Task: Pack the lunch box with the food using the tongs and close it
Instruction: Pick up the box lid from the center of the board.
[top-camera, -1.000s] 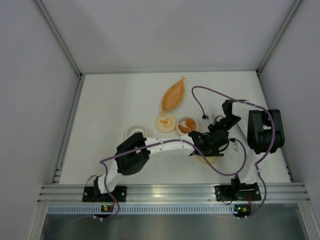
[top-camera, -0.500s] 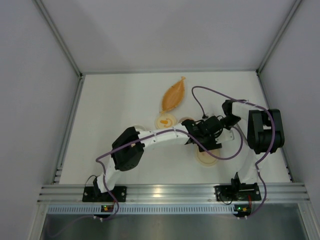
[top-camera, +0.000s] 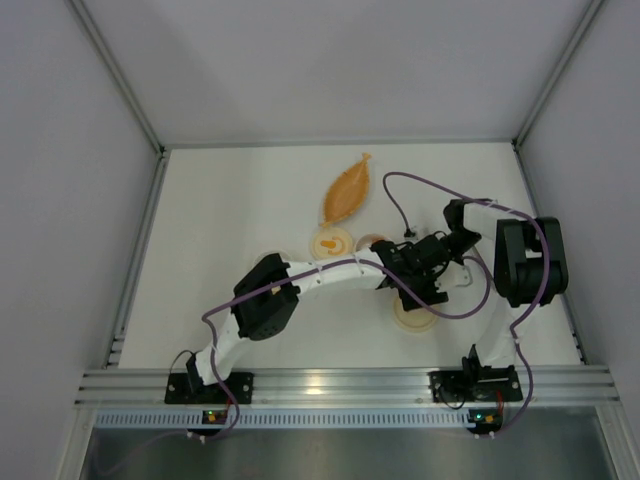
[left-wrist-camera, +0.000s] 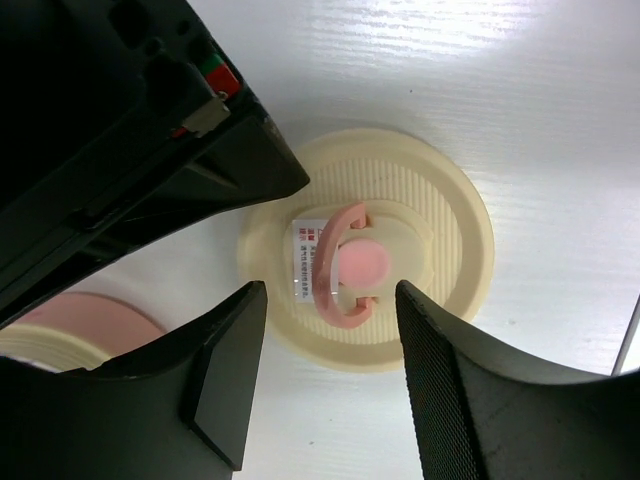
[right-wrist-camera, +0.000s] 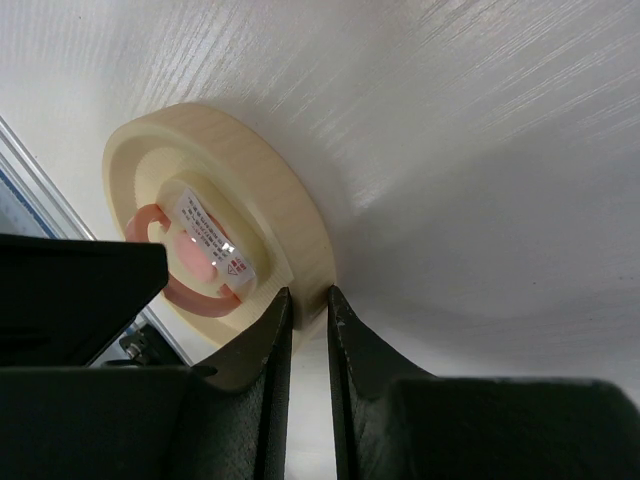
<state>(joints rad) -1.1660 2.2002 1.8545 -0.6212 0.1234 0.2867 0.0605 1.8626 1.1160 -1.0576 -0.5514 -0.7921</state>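
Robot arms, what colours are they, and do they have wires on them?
The left arm and right arm are white tubes with chunky black joint blocks. A purple cable loops along each one. The bases carry tiny green and orange lights. The left end effector has two flat black fingers with a finely dotted surface.

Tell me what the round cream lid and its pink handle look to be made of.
Cream lid: likely moulded plastic with a matte finish, judging by its even colour and fine ribs. Pink handle: probably plastic too, smooth with a soft sheen; silicone cannot be ruled out.
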